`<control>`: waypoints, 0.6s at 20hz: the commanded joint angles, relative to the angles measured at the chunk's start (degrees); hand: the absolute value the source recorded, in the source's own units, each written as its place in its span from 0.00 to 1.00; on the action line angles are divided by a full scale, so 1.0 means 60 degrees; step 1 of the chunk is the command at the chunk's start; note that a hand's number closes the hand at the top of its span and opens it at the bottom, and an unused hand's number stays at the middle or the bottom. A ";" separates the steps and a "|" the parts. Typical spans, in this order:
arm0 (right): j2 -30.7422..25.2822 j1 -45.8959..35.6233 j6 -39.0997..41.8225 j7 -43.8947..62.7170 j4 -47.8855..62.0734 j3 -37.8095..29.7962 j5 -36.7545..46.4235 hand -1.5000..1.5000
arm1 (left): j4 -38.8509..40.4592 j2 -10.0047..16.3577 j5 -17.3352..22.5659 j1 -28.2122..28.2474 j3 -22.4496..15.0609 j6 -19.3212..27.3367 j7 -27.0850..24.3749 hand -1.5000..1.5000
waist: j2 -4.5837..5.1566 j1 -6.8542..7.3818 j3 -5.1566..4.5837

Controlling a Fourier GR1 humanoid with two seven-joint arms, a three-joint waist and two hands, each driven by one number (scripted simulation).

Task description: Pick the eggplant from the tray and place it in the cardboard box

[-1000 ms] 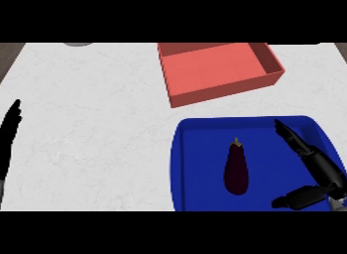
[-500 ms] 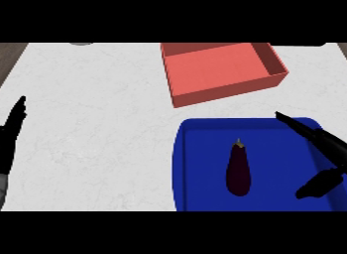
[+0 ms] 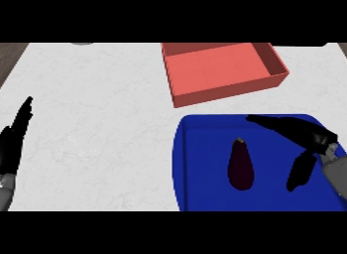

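Head view. Eggplant (image 3: pixel 240 165): lying lengthwise in blue tray (image 3: pixel 184 163), stem toward red box (image 3: pixel 220 69). Right hand (image 3: pixel 305 134): just beside it, not touching, fingers and thumb spread apart — best centred over the eggplant's middle before closing. Left hand (image 3: pixel 10 146): resting open, left edge.

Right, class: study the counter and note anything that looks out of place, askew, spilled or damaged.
Nothing stands out. The eggplant lies whole in the blue tray; the box sits upright, slightly turned on the counter, nothing spilled. The right hand hovers open beside the eggplant; the left hand rests open at the left edge.
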 commanded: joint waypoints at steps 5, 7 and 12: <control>0.0929 -0.0443 0.1215 0.1473 0.0035 0.0108 0.0875 0.00 | -0.0628 -0.0302 -0.0332 0.0355 0.0260 -0.0121 0.0384 0.50 | -0.0025 -0.0113 0.0009; 0.1571 -0.1278 0.1332 0.1270 0.1112 -0.0009 0.1278 0.00 | -0.0098 -0.0104 -0.0237 0.0052 0.0695 -0.0514 0.0147 0.50 | -0.0004 -0.0068 0.0009; 0.1569 -0.0117 0.1442 0.1260 -0.0165 -0.0248 0.1783 0.00 | -0.0302 -0.0012 -0.0410 -0.0123 0.1051 -0.0943 0.0531 0.50 | -0.0031 -0.0144 0.0010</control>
